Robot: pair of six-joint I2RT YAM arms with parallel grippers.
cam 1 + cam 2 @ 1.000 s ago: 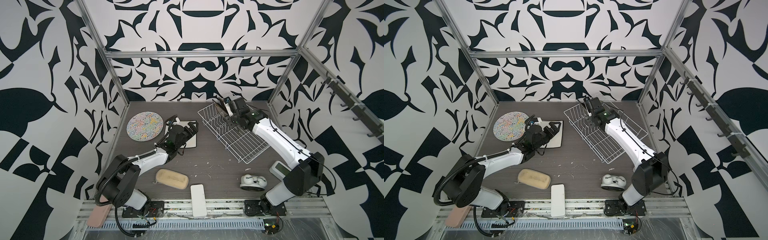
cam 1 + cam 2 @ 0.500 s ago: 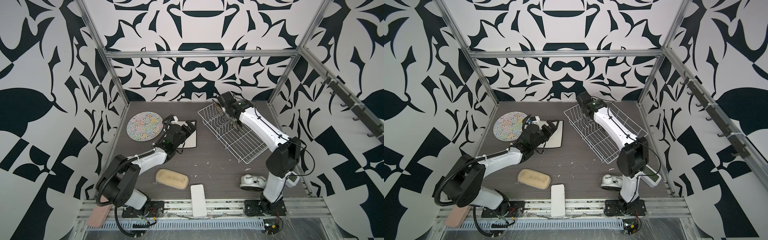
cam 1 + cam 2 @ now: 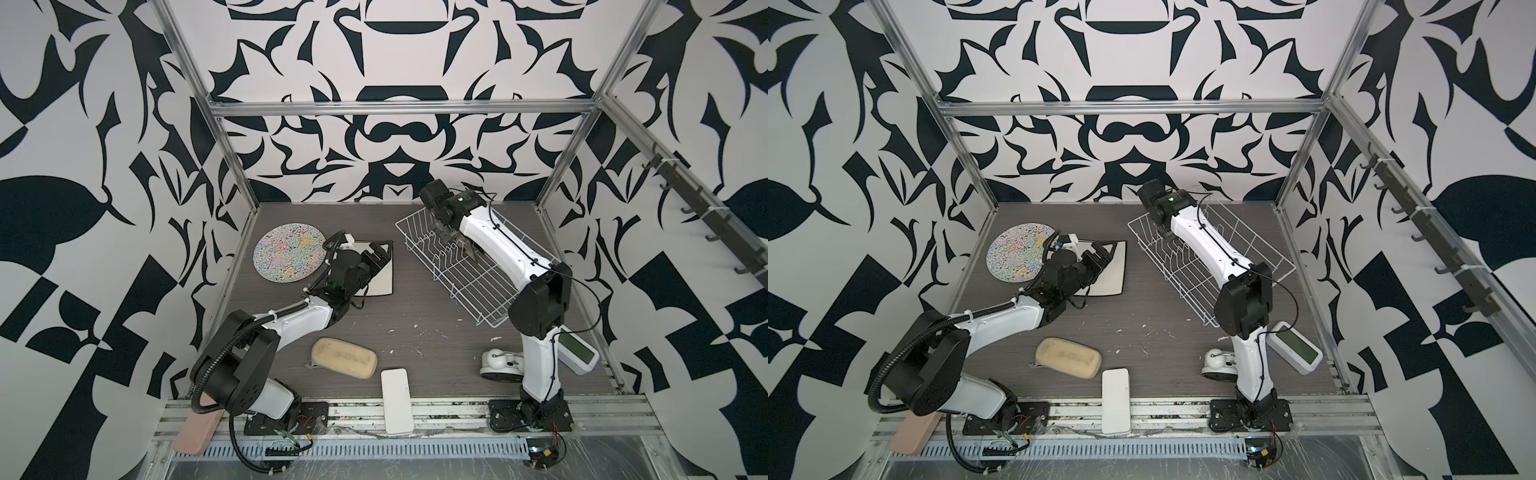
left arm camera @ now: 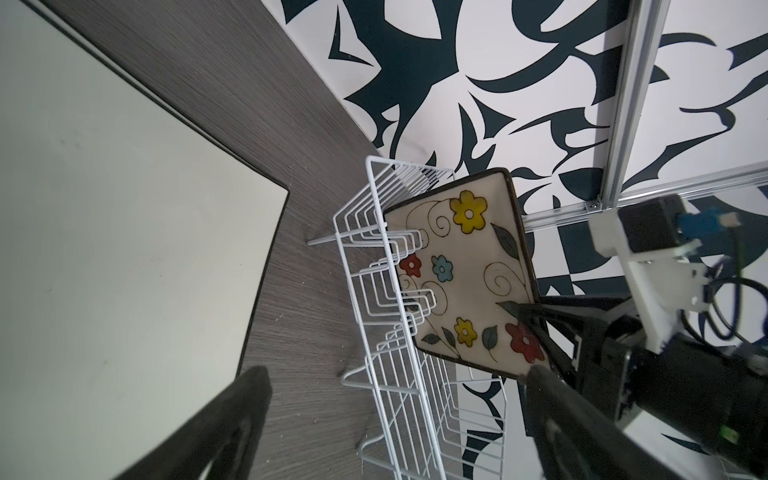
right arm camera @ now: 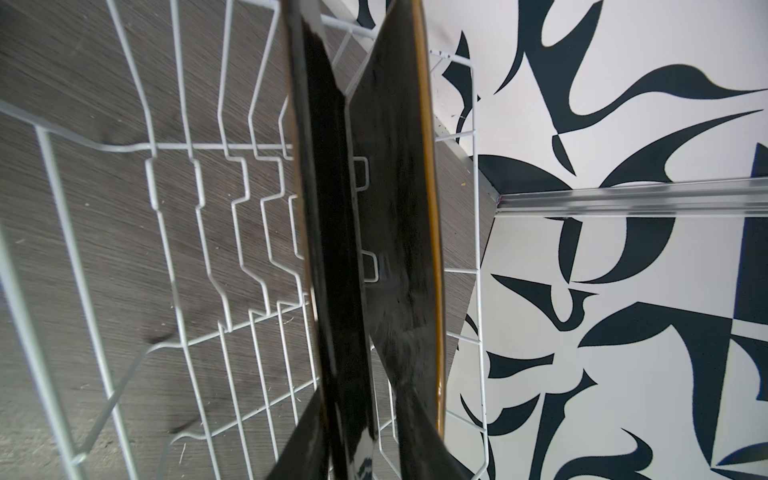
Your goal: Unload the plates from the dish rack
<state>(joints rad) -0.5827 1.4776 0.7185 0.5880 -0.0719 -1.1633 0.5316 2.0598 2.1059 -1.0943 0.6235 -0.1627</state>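
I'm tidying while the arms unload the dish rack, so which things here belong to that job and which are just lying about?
Part of the job: dish rack; flowered plate and dark plate standing in it; round patterned plate and white square plate lying flat outside it.
Lying about: sponge; white block; pink block; gadget with a screen; small white stand.

Grey table [image 3: 415,299] — dish rack [image 3: 478,286], plates [image 3: 289,252], sponge [image 3: 344,358].

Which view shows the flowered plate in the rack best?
Left wrist: the flowered plate faces that camera, standing in the rack, right claw at its edge. In both top views the right arm hides most of it. The right wrist view shows only dark plates edge-on.
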